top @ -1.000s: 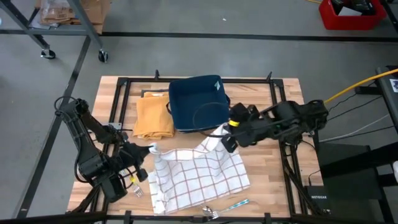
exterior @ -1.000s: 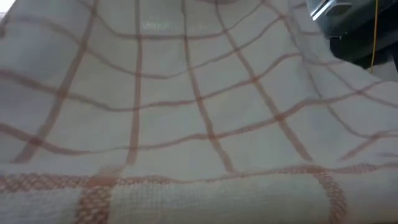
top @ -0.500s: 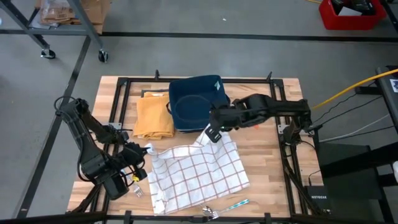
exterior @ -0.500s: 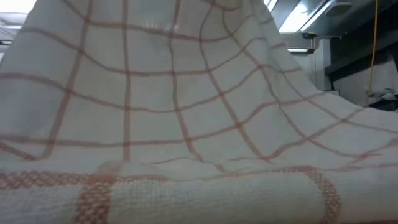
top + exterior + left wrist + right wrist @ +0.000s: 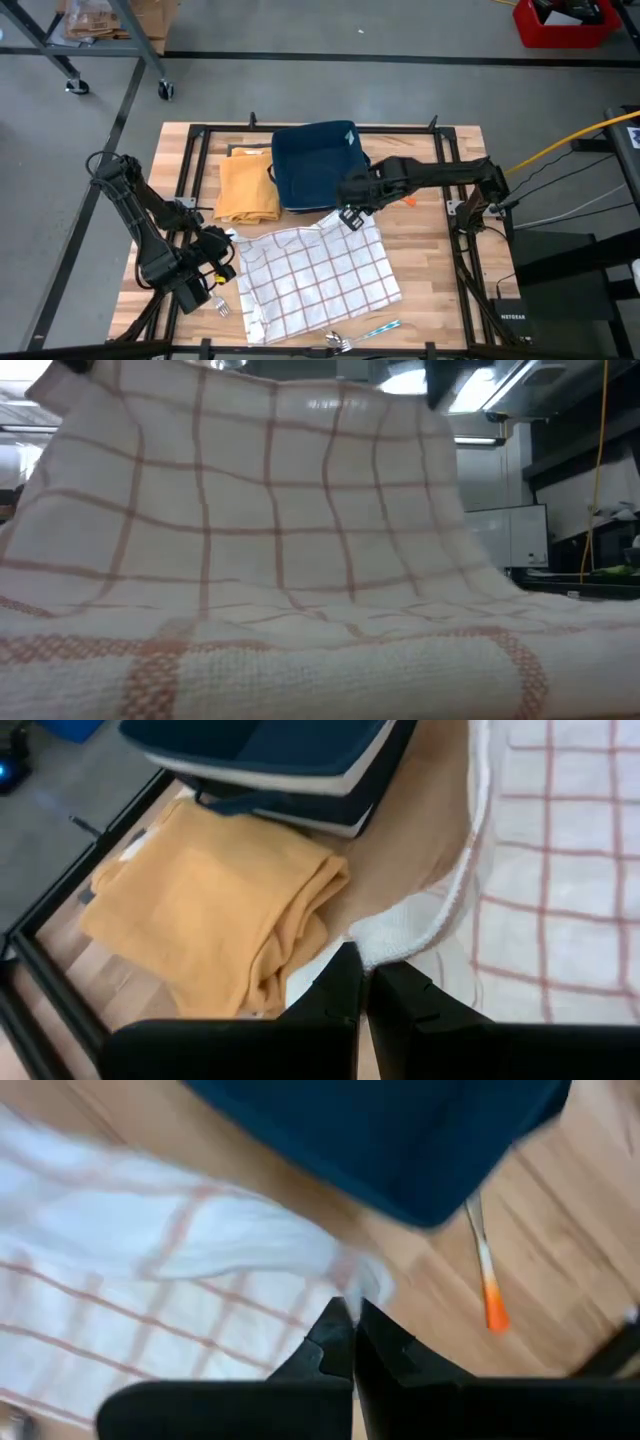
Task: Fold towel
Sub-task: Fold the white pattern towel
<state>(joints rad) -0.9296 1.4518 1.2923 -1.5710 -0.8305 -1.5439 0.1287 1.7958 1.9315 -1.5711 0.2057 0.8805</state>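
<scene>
The white towel with red checks (image 5: 318,278) lies spread on the near half of the table, its far edge raised between both grippers; in the low view the towel (image 5: 270,550) stands like a curtain, with its near hem on the table. My left gripper (image 5: 228,241) is shut at the towel's far-left corner, my right gripper (image 5: 350,216) is shut at its far-right corner. The left wrist view shows the left gripper (image 5: 362,985) and the towel (image 5: 550,870); the right wrist view shows the right gripper (image 5: 352,1325) and the towel (image 5: 150,1280). My left gripper pinches the towel's far-left corner (image 5: 388,942) between its two shut fingers, at the thick hemmed edge. The corner is lifted off the wood, and the cloth runs down from it to the table. My right gripper pinches the towel's far-right corner (image 5: 352,1276) between its shut fingers, coming from the table's right side. The corner is bunched at the fingers and lifted clear; the rest slopes down to the table.
A folded yellow cloth (image 5: 248,187) and a dark blue bin (image 5: 318,165) sit on the far half, just behind the raised edge. An orange-tipped utensil (image 5: 408,203) lies right of the bin. Cutlery (image 5: 345,340) lies at the near edge and a fork (image 5: 218,303) near the left gripper.
My right gripper has carried its corner toward the table's left and far side, and the left gripper has drawn slightly left. The towel's far edge has come down and drawn straighter between them, and the cloth has spread out flatter while its near hem stayed on the table.
</scene>
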